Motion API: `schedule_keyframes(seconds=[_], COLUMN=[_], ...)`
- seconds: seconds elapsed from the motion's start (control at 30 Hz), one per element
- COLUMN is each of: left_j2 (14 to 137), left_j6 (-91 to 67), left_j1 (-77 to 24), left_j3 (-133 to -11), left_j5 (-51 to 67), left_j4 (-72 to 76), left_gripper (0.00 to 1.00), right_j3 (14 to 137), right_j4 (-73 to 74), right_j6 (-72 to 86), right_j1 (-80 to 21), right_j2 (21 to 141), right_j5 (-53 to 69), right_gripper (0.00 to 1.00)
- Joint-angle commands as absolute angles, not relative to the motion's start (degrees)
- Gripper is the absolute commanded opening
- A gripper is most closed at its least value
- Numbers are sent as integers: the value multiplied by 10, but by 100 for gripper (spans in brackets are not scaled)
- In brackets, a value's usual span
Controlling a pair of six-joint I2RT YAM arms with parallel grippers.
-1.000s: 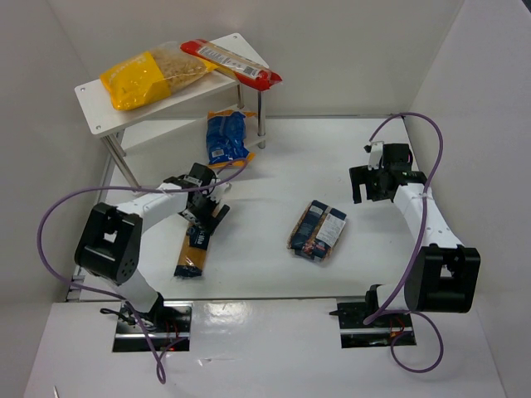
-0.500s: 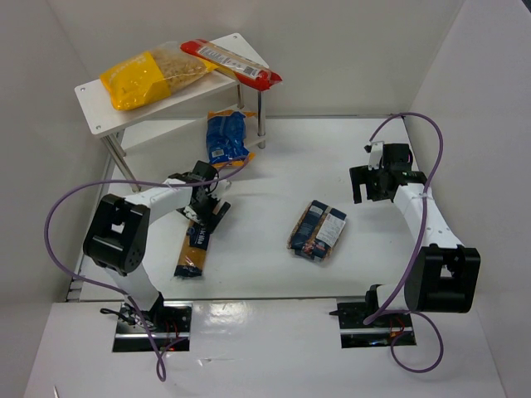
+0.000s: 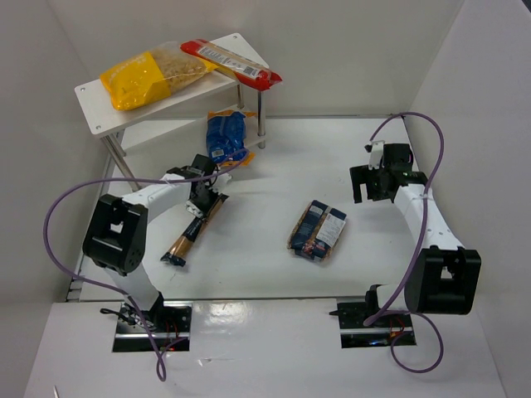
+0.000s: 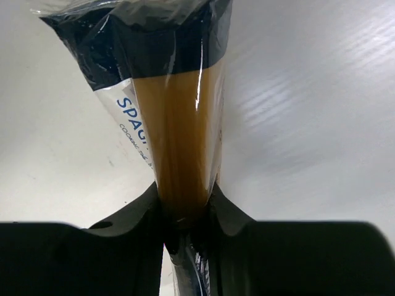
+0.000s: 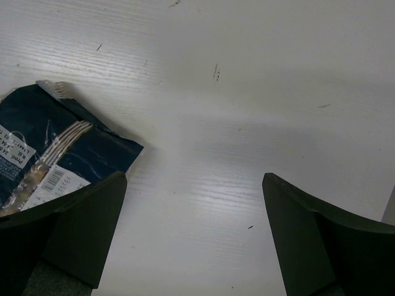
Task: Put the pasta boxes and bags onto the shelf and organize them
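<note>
My left gripper (image 3: 202,199) is shut on the upper end of the long blue-and-orange spaghetti packet (image 3: 184,239), which slants down toward the near left. In the left wrist view the packet (image 4: 179,117) runs straight out from between the closed fingers (image 4: 133,222). The dark blue box (image 3: 318,230) lies flat mid-table; its corner (image 5: 55,145) shows left of my open, empty right gripper (image 5: 192,185), which hovers at the right (image 3: 369,186). The blue bag (image 3: 226,137) lies by the shelf (image 3: 90,104). The yellow-and-clear bag (image 3: 149,75) and the long red packet (image 3: 232,62) lie on its top board.
White walls close in the table on the left, back and right. The shelf's silver front leg (image 3: 261,120) stands just right of the blue bag. A purple cable (image 3: 58,215) loops out from the left arm, another (image 3: 436,157) from the right arm.
The left gripper went from open over the spaghetti packet to shut on it. The packet has turned on edge and swung, its near end now farther left. The right arm has not moved.
</note>
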State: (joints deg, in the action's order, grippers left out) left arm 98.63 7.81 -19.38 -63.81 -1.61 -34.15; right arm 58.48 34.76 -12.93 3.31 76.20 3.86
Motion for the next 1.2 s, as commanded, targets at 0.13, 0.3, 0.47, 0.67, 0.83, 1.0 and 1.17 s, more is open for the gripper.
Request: schedule_keyframes(seconds=[0.13, 0.3, 0.47, 0.67, 0.83, 1.0, 1.17], left_j2=[889, 810, 738, 671, 641, 621, 621], left_j6=[105, 114, 114, 114, 104, 104, 98], left_j1=[-208, -208, -180, -128, -84, -71, -71], left_j3=[-677, -682, -677, -670, -656, -628, -617], left_j5=[112, 146, 179, 217, 251, 217, 157], left_j4=[-371, -364, -364, -347, -328, -308, -284], left_gripper=[0, 0, 0, 0, 0, 0, 0], right_j3=[587, 587, 587, 587, 587, 587, 587], right_j4=[339, 339, 339, 339, 339, 339, 339], right_j6=[-131, -131, -136, -136, -136, -136, -142], right_j1=[28, 28, 28, 28, 28, 28, 28], right_j2=[736, 736, 736, 741, 741, 741, 741], right_j5=[37, 37, 37, 37, 47, 47, 58], right_gripper=[99, 99, 99, 99, 99, 99, 99])
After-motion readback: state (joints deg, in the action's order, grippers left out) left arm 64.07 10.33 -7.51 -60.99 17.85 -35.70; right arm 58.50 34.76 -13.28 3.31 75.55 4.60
